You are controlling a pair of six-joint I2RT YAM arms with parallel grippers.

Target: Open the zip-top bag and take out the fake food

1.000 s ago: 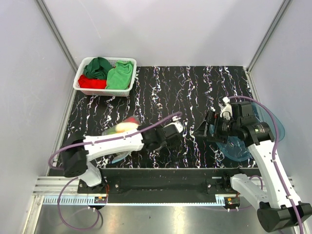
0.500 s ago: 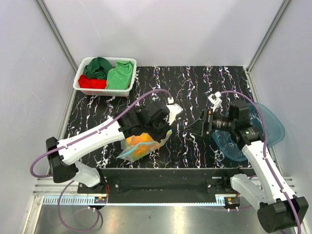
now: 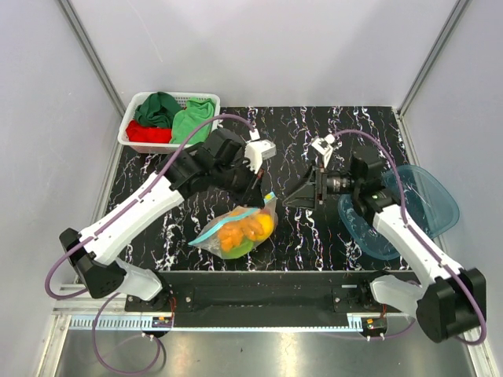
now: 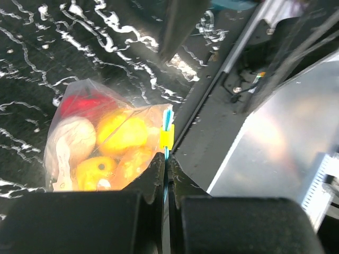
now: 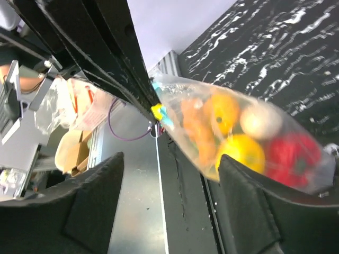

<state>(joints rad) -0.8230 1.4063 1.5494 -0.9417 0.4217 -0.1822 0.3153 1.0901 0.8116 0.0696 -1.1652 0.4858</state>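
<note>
The left gripper (image 3: 259,191) is pinched tight on the blue zip strip (image 4: 168,117) of the zip-top bag (image 3: 234,229). In the left wrist view its two fingers (image 4: 153,174) press together with the thin blue strip between them, just below a small yellow clip (image 4: 167,136). The bag hangs from that grip, near the middle of the near edge of the black table (image 3: 330,133). I cannot tell for sure if its bottom touches the table. The fake food (image 4: 124,132) is all inside the bag: yellow, orange and red pieces and a pale white one. The right gripper (image 3: 297,196) is just to the right of the bag and points at it. Its fingers (image 5: 95,206) are spread wide and hold nothing. The bag shows between them in the right wrist view, but apart from them. A teal tub (image 3: 428,200) sits at the right side of the table. A white basket (image 3: 165,148) with red and green cloths (image 3: 192,119) is in the far left corner.
</note>
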